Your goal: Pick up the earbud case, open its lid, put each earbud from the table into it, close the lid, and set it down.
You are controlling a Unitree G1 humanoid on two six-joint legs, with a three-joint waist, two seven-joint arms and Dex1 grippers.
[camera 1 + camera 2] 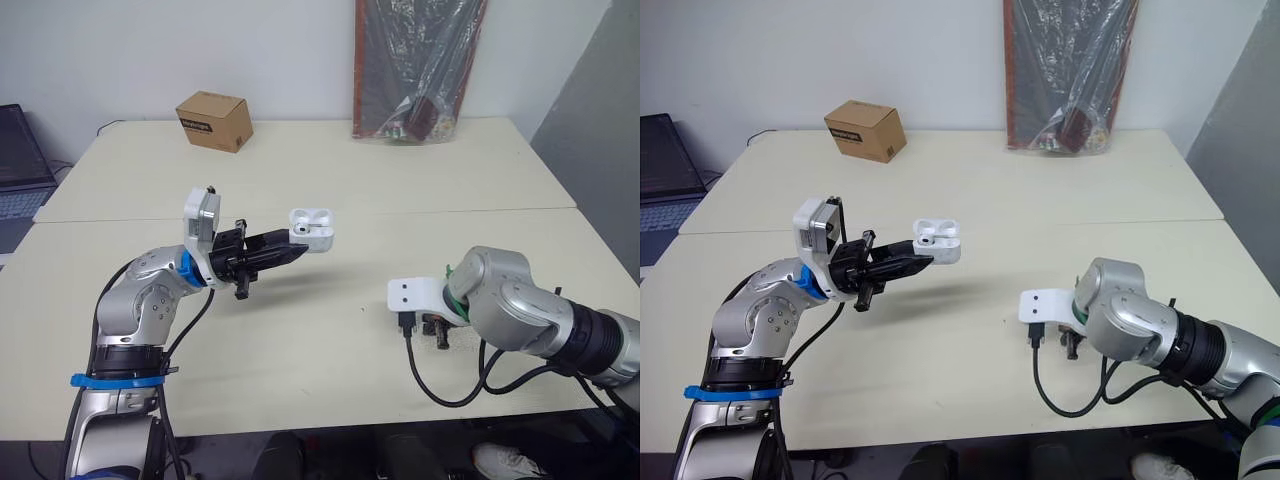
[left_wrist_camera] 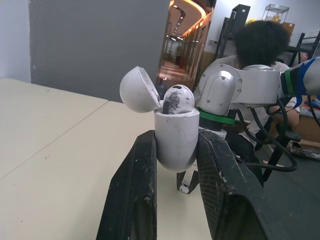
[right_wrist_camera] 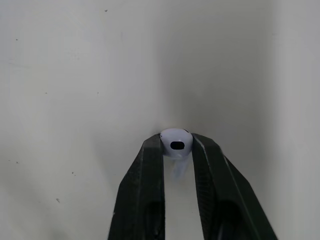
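I see the left gripper point(image 1: 291, 246) with its fingers clamped on the white earbud case point(image 1: 312, 228), held above the counter point(image 1: 330, 330); its lid point(image 2: 140, 90) is tipped open, one earbud point(image 2: 178, 98) seated inside; further right, my right gripper point(image 3: 176, 148) points down at the counter, fingers pinching the second earbud point(image 3: 176, 140).

No text is readable (the cardboard box point(image 1: 213, 120) print is too small).

The pale surface point(image 1: 330, 330) comprises two abutting tops. A cardboard box point(image 1: 213, 120) sits far left. A plastic-wrapped board point(image 1: 418, 70) stands at the far edge.
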